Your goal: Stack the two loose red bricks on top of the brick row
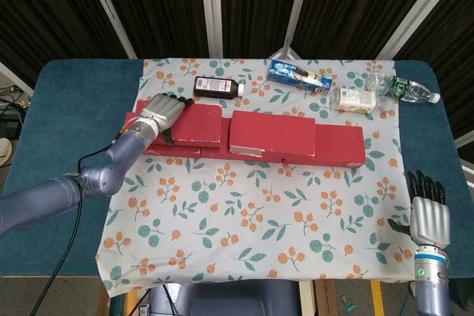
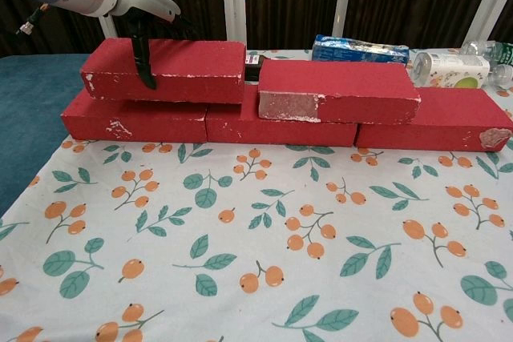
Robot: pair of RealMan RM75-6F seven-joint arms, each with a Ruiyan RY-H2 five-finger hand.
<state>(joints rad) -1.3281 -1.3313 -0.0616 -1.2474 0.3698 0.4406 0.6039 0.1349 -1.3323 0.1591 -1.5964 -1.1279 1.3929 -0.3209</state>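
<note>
Head view: left hand (image 1: 161,112) clamped on left brick (image 1: 194,123) atop row (image 1: 337,146), right hand (image 1: 428,216) apart and idle; chest view: second brick (image 2: 337,91) already up, a snagging thumb on release could drag the left one off.

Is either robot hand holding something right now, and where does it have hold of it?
The left robot hand grips the upper left brick at its left end, fingers over the top. The right robot hand holds nothing.
</note>
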